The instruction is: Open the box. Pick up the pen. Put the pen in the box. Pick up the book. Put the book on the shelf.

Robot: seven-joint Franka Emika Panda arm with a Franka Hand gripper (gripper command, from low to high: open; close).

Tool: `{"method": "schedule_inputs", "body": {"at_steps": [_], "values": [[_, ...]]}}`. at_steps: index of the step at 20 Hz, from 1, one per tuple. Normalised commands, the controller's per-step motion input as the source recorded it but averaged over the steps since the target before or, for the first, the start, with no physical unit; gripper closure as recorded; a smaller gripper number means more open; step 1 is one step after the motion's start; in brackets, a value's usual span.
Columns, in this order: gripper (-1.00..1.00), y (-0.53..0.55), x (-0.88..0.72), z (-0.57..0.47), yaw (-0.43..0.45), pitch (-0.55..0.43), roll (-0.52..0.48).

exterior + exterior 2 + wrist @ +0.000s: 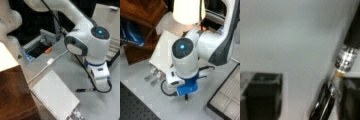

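The tool (pixel 302 100) is reaching down to the grey surface (pixel 65 67) with its jaws spread, one dark finger (pixel 262 95) standing left of the pen (pixel 340 62) and well apart from it, so the pen is lying loose on the surface against the right-hand finger. In a front view the box (pixel 227 97) is sitting open at the right (pale compartments showing). The white book (pixel 55 97) is lying flat beside the brown shelf (pixel 12 90).

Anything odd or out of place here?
Only the pen: in the wrist view it lies slanted and off-centre in the open gripper, close to one finger. The box is open; nothing looks spilled or damaged.
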Motion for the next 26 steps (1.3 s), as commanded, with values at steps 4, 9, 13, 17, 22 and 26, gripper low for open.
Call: {"method": "schedule_inputs", "body": {"at_steps": [4, 9, 13, 17, 22, 26], "values": [[-1.00, -0.02, -0.12, 0.05, 0.000, -0.029, -0.120], [-1.00, -0.06, -0.15, 0.00, 0.001, -0.031, -0.104], [-1.00, -0.06, -0.15, -0.10, 0.014, -0.050, -0.082], [-1.00, -0.08, -0.16, -0.23, 0.093, -0.080, -0.056], [-1.00, -0.14, -0.11, -0.27, 0.150, -0.140, -0.047], [-1.00, -0.17, -0.06, -0.25, 0.180, -0.178, -0.037]]}}
